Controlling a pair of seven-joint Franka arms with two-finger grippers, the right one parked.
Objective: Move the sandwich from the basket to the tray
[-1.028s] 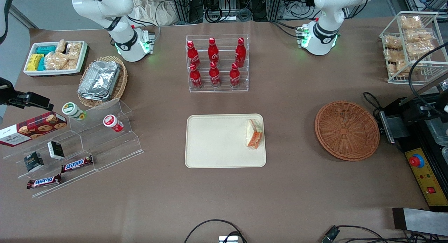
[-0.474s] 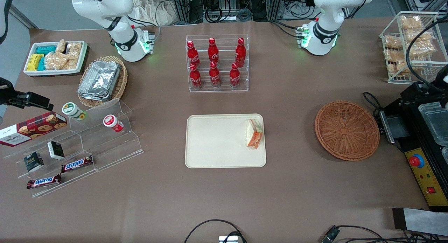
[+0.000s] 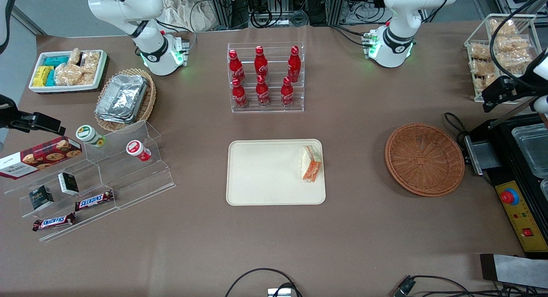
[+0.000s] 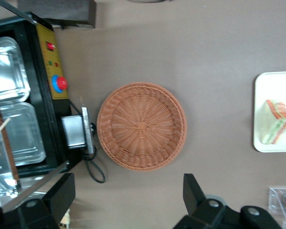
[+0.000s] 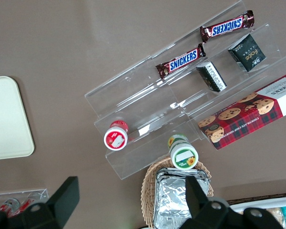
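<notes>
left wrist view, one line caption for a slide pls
Open gripper high above the empty wicker basket, the wrapped sandwich lying on the cream tray.

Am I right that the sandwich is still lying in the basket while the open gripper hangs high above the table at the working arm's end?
Not quite: the sandwich lies on the tray, as the front view shows. The basket holds nothing. The gripper is indeed open, high above the table.

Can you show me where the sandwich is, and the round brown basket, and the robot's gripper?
sandwich [image 3: 311,163]: front view, its wrapped top face.
basket [image 3: 424,159]: front view, woven bottom.
gripper [image 4: 126,202]: left wrist view, the gap between its open fingers.
</notes>
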